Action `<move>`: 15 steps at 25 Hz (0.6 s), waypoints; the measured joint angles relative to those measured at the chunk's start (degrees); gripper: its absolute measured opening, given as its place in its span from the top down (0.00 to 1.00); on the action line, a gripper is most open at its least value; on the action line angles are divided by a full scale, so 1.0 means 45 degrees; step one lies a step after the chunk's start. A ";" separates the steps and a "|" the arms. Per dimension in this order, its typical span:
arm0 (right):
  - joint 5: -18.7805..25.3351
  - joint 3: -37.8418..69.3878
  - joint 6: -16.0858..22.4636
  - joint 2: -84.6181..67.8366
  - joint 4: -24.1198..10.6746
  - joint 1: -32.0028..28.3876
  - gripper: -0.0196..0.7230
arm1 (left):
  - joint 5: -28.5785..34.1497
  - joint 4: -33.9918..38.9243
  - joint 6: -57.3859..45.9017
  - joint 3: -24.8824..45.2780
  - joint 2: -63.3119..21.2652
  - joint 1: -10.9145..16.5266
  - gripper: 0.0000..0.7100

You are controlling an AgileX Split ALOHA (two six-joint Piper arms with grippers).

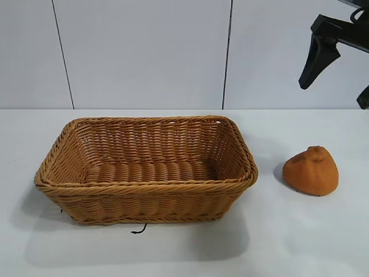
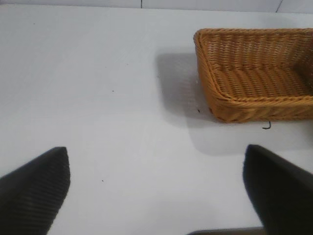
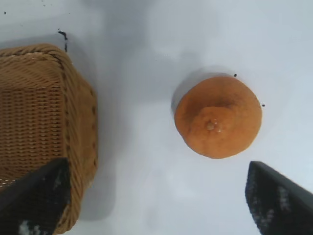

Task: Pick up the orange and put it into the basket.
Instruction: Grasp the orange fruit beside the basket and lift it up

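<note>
The orange [image 1: 311,170] sits on the white table to the right of the wicker basket [image 1: 147,170], apart from it. It also shows in the right wrist view [image 3: 218,116], knobby top up, beside the basket's corner [image 3: 78,122]. My right gripper [image 1: 337,81] hangs open and empty high above the table at the far right, above and behind the orange; its fingertips [image 3: 279,200] are spread wide. My left gripper [image 2: 156,186] is open and empty over bare table left of the basket [image 2: 254,73]; it is out of the exterior view.
The white table [image 1: 184,248] runs to a pale panelled wall behind. A small dark scrap [image 1: 138,229] lies at the basket's front edge. The basket is empty inside.
</note>
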 joint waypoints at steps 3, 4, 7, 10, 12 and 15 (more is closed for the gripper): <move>-0.0023 0.0000 0.0030 0.0349 0.0082 0.0000 0.04 | 0.0000 0.0000 0.0000 0.0000 0.0000 0.0000 0.03; -0.0034 0.0000 0.0030 0.0568 0.0154 0.0000 0.04 | 0.0000 0.0000 0.0000 0.0000 0.0000 0.0000 0.03; -0.0282 0.0000 0.0030 0.1362 0.0388 0.0000 0.04 | 0.0000 0.0000 0.0000 0.0000 0.0000 0.0000 0.03; -0.0453 0.0000 0.0030 0.2201 0.0538 0.0012 0.04 | 0.0000 0.0000 0.0000 0.0000 0.0000 0.0000 0.03; -0.0673 0.0000 0.0044 0.2775 0.0567 0.0012 0.04 | 0.0000 0.0000 0.0000 0.0000 0.0000 0.0000 0.03; -0.0941 0.0000 0.0237 0.3484 0.0624 0.0012 0.04 | 0.0000 0.0000 0.0000 0.0000 0.0000 0.0000 0.03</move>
